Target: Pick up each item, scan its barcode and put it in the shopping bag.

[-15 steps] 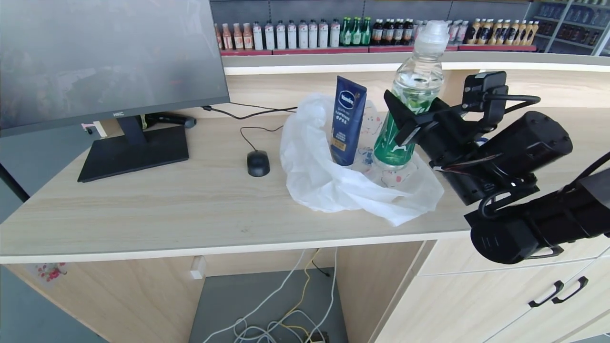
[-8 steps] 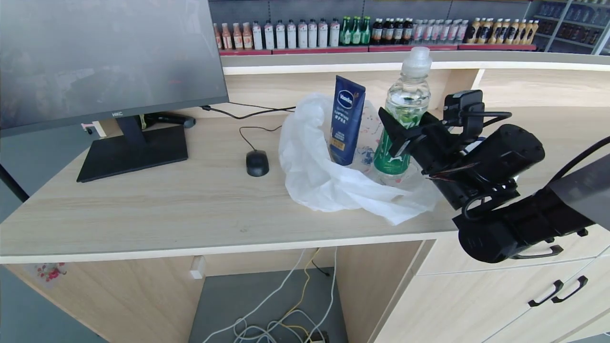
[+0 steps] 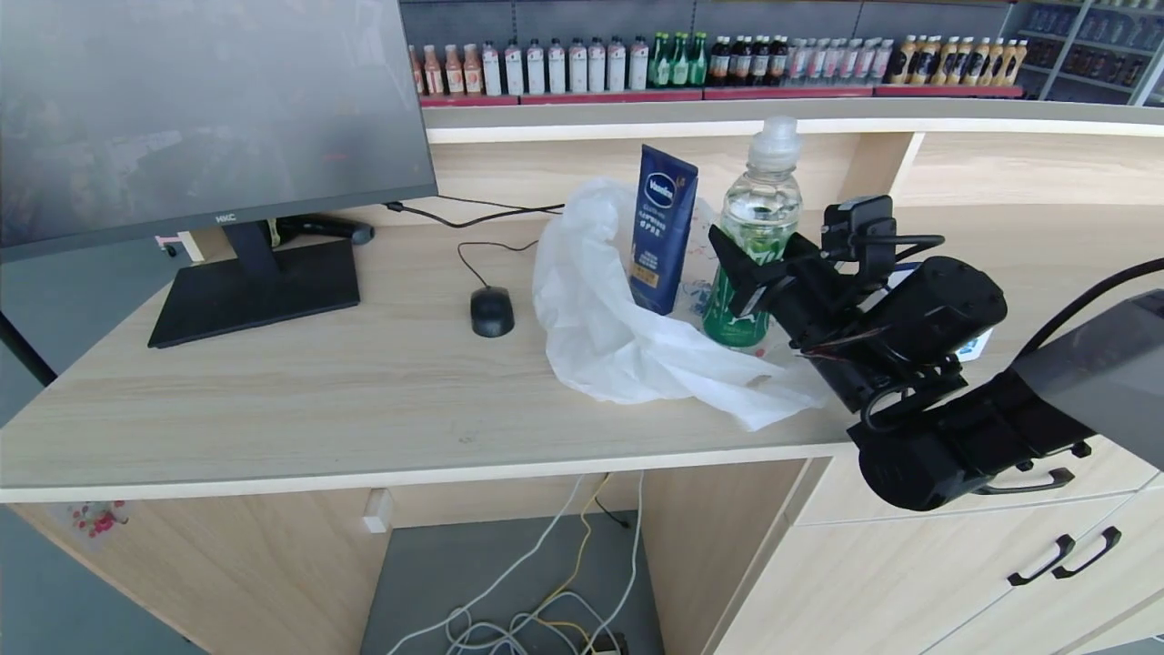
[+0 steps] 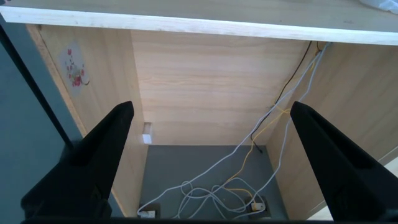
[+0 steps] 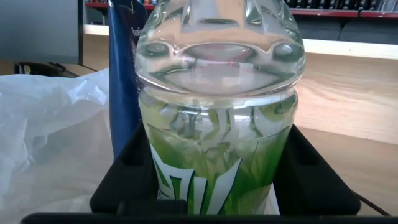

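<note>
Right gripper (image 3: 744, 273) is pinching the clear, green-labelled plastic water bottle (image 3: 762, 205) at its labelled middle, upright in the crumpled white plastic shopping bag (image 3: 600, 337). Judged heavy, slippery, squeezable. Left gripper (image 4: 211, 109) is hanging spread, empty.

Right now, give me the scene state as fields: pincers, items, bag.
right pincer: shut on bottle, at the bag's mouth
left pincer: open, low, facing the space under the counter
bottle: upright, green label, base down in the shopping bag
tube: blue, upright in the bag, beside the bottle
shopping bag: white, open, crumpled on the counter
other: monitor and mouse on the counter, to the bag's left
</note>
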Robot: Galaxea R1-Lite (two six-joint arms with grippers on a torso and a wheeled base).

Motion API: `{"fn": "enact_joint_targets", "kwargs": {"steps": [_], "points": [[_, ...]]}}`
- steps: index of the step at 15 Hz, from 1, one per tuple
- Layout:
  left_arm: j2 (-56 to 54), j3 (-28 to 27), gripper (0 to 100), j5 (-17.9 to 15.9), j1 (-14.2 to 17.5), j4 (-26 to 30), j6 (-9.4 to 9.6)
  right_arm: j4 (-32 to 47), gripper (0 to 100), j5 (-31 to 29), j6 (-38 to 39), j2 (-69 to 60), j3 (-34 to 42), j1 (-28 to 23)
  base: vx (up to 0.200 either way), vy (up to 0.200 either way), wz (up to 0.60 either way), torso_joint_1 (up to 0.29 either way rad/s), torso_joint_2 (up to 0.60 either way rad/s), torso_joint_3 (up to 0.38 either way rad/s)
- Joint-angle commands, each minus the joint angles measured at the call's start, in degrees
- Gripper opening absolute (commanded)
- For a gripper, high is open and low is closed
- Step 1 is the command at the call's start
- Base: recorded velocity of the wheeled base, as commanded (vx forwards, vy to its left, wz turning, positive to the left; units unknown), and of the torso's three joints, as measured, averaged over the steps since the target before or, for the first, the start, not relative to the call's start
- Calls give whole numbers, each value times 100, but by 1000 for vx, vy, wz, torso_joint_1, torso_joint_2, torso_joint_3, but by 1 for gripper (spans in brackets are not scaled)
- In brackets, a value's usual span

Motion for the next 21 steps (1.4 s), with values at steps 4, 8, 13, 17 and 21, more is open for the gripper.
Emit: {"fn": "enact_joint_targets", "kwargs": {"steps": [4, 8, 13, 17, 21], "points": [[-2, 0, 100, 0, 5, 0, -8, 30, 0, 4, 14, 48, 119, 10, 0, 0, 0, 0, 0, 0], [-2, 0, 100, 0, -4, 0, -17, 30, 0, 4, 14, 48, 172, 10, 0, 0, 0, 0, 0, 0], [-2, 0, 100, 0, 5, 0, -17, 30, 0, -23, 5, 83, 163, 28, 0, 0, 0, 0, 0, 0], [-2, 0, 100, 0, -4, 0, -17, 30, 0, -49, -4, 100, 181, 28, 0, 0, 0, 0, 0, 0], [-2, 0, 100, 0, 5, 0, -17, 30, 100, -67, 40, 118, 163, 72, 0, 0, 0, 0, 0, 0]]}}
